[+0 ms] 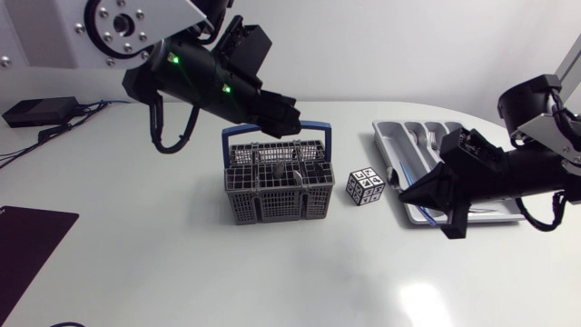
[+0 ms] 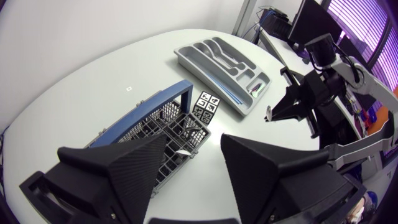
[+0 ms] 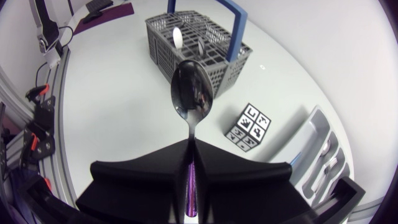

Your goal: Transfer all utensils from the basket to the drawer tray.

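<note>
The grey basket (image 1: 272, 191) with a blue handle (image 1: 313, 127) stands mid-table, and a few utensils (image 1: 278, 169) stick up inside it. My left gripper (image 1: 283, 120) hangs just above the basket's back rim. In the left wrist view its fingers (image 2: 124, 171) stand apart with nothing between them, over the basket (image 2: 168, 127). My right gripper (image 1: 410, 193) is shut on a plain metal spoon (image 3: 191, 92). It hovers by the near left corner of the drawer tray (image 1: 388, 145), with the spoon bowl pointing toward the basket (image 3: 199, 43).
A small cube (image 1: 365, 186) with black-and-white markers sits between basket and tray. The tray (image 2: 205, 53) holds some cutlery (image 1: 428, 138) and a blue-handled piece (image 1: 406, 174). A dark mat (image 1: 27, 234) lies at the front left edge.
</note>
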{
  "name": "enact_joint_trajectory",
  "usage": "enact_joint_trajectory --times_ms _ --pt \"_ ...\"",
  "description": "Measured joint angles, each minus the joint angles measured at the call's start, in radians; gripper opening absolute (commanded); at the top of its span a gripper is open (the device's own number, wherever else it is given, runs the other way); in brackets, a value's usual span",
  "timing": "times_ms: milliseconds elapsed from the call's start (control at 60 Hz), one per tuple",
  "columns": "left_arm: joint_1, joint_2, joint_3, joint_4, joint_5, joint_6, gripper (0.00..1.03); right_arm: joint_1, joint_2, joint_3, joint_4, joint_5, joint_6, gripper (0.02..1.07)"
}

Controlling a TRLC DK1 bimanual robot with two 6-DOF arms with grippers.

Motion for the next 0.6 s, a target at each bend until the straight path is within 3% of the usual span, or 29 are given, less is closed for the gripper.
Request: enact_joint_trajectory --times_ms 283,433,500,600 --pt "-0.031 0.008 -0.061 0.050 -0.028 0.221 0.75 -0.338 0.240 0.083 -0.126 0.013 -0.475 0.08" --pt "-0.050 0.022 -0.081 0.060 -0.032 0.361 0.75 -0.442 0.344 0.175 -0.136 0.056 -0.661 0.08" --pt "-0.060 0.034 -0.081 0.060 -0.051 0.427 0.82 -0.468 0.393 0.223 -0.130 0.085 -0.725 0.08" --pt "-0.076 0.051 -0.081 0.058 -0.084 0.518 0.82 -0.483 0.467 0.275 -0.099 0.142 -0.787 0.08"
